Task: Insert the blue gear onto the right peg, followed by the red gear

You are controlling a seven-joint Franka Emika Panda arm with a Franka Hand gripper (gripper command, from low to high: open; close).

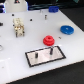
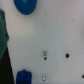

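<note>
Pincer (image 1: pixel 19 31): near the surface's far edge, toward the exterior view's left; touches nothing; its opening cannot be told.
Blue gear (image 1: pixel 66 29): flat on the surface (image 1: pixel 12 55), near the exterior view's right edge.
Red gear (image 1: pixel 48 40): mid-surface, just beyond the plate.
Right peg (image 1: pixel 50 50): upright on the grey plate (image 1: pixel 55 56), near the front edge.

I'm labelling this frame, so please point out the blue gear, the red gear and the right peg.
blue gear (image 1: pixel 67 29), exterior view, its flat top face.
red gear (image 1: pixel 48 40), exterior view, its raised hub.
right peg (image 1: pixel 50 50), exterior view, mid-shaft of the taller post.
</note>
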